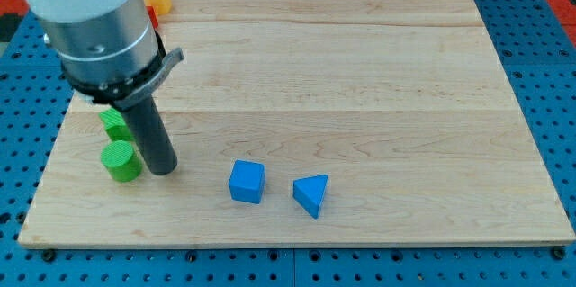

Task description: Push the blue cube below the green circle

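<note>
Across the frame lies our wooden board (360, 71); at lower left our rod, with no pincer and holding nothing, rests my tip (164, 170) just beside the green circle (120, 161). The blue cube (247, 182) sits lower centre, right of it, beside a blue triangle (311, 194). Sweeping round, we risk nudging the circle

Robotics lab: blue pegboard bench (540, 71) under wooden board (360, 71).

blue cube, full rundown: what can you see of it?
The blue cube is a small, solid-looking matte block, lying flat but turned slightly, on the wooden board near the view's bottom. Nothing touches it: the blue triangle sits apart on its right, and my tip and the green circle stand off to its left.
</note>
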